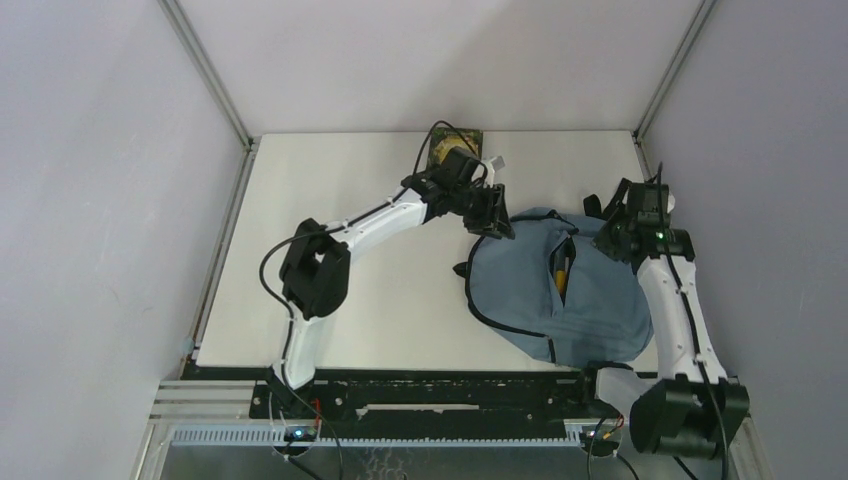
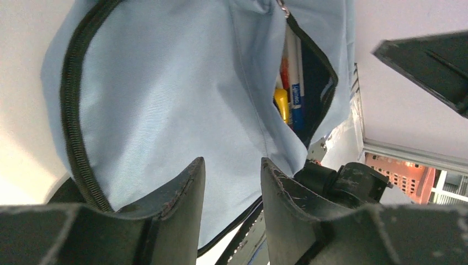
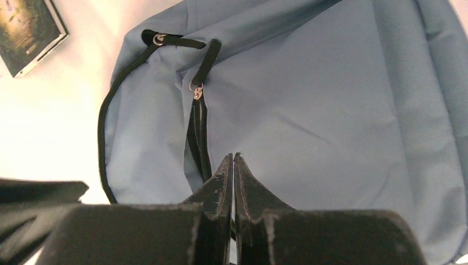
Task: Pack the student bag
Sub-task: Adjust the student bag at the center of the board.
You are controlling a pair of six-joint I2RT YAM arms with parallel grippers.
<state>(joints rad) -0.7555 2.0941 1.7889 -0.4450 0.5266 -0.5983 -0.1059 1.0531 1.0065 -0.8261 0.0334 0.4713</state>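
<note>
The student bag (image 1: 555,290) lies flat on the right half of the table, a blue-grey backpack with black zip trim. Its front pocket (image 1: 565,265) gapes open and holds pens (image 2: 295,94) and a yellow item (image 2: 282,105). My left gripper (image 1: 497,222) hovers at the bag's far left edge; its jaws are open, with bag fabric (image 2: 165,94) just beyond the fingertips (image 2: 196,165) and nothing held. My right gripper (image 1: 612,242) is at the bag's far right side. In the right wrist view it (image 3: 232,155) is shut, with the black zip line (image 3: 197,132) running in under the fingers.
A book with a dark green cover (image 1: 455,148) lies at the table's back edge behind the left gripper, and it shows in the right wrist view (image 3: 27,30). White table (image 1: 330,180) stretches left of the bag. Grey walls close in three sides.
</note>
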